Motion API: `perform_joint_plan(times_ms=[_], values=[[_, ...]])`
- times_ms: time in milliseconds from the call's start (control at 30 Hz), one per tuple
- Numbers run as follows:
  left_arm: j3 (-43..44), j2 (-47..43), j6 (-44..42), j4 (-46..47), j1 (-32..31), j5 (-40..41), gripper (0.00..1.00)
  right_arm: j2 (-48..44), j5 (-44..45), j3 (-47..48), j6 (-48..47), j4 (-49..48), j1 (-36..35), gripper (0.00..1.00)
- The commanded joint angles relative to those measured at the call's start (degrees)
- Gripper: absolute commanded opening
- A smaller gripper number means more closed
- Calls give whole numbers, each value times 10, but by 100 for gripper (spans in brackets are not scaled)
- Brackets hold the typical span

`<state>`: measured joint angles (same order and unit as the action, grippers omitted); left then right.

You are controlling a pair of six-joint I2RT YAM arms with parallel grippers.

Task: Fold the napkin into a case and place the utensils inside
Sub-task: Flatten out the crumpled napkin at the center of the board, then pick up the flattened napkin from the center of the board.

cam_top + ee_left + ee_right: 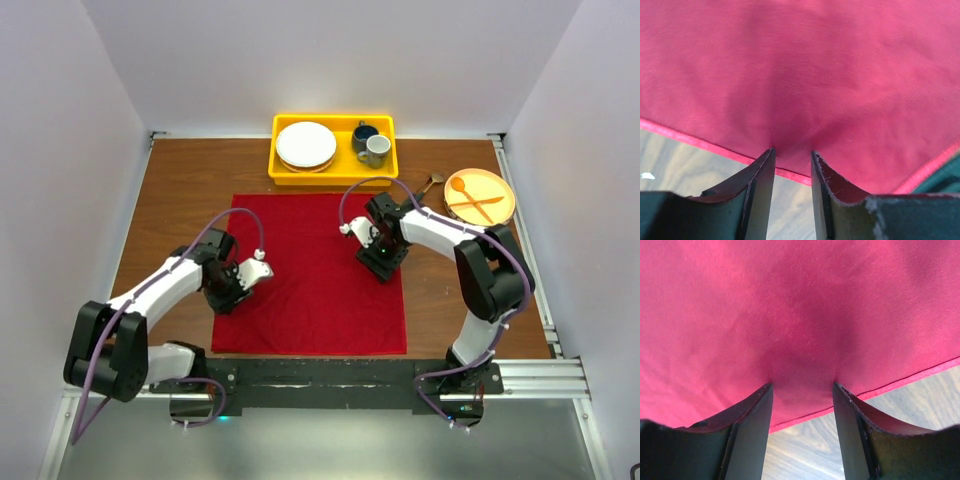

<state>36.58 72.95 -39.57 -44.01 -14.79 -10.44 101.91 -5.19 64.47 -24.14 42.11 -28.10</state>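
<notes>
Left tool [793, 151]: jaws part-way apart, both tips pressed down on the napkin [320, 300] just inside its left hem. Cloth puckers into the gap between the tips, with creases running away from them. The gap is wider than a pinched layer of cloth would need, so no firm hold is evident. Bare bench [180, 190] lies directly behind the tips, on the outer side of the hem.

The napkin lies flat and open between the two tools as a single unfolded square. No fold line or case shape is present.

Right tool [802, 385]: jaws stand wider than those of the left tool. The tips rest on the cloth just inside the right hem, with bench surface behind them. The cloth between the tips is shaded and slightly drawn in, but it is not clamped.

The utensils [478, 197] lie crossed on a round plate [506, 200] to the outer, far side of the right tool, off the cloth and untouched.

Step in hand, as judged: letting go of opposite edges after spreading the napkin flat. The task is at an early stage.

Next move requirements:
1. Close each tool fully on its hem before lifting, so that the cloth does not slip out.
2. Leave both edges lying on the table as the tools rise.
3. Carry one edge across towards the other tool, keeping the hems parallel.
</notes>
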Motion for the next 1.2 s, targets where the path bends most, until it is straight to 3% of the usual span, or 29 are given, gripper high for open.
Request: perform_joint_plan(times_ms=[0, 167, 267, 300, 333, 500, 633, 767, 933, 1167], values=[[41, -38, -19, -68, -10, -25, 43, -55, -69, 60, -21, 76, 5, 57], [222, -36, -14, -83, 65, -142, 61, -86, -135, 173, 28, 72, 49, 66], [315, 6, 62, -30, 148, -219, 74, -70, -133, 221, 75, 23, 81, 67], [329, 13, 85, -6, 166, -245, 83, -60, -114, 225, 103, -20, 92, 67], [339, 25, 108, 21, 178, -255, 100, -53, -102, 229, 117, -41, 96, 66], [372, 63, 263, 186, 219, -260, 100, 1, -42, 232, 206, -141, 116, 61], [333, 86, 374, 332, 237, -222, 100, 34, 8, 196, 218, -214, 123, 57], [312, 109, 375, 397, 239, -223, 100, 70, 26, 196, 231, -256, 151, 53], [343, 159, 380, 368, 241, -198, 100, 97, 28, 188, 238, -293, 159, 48], [339, 166, 370, 405, 240, -154, 100, 152, 33, 215, 237, -313, 159, 45]])
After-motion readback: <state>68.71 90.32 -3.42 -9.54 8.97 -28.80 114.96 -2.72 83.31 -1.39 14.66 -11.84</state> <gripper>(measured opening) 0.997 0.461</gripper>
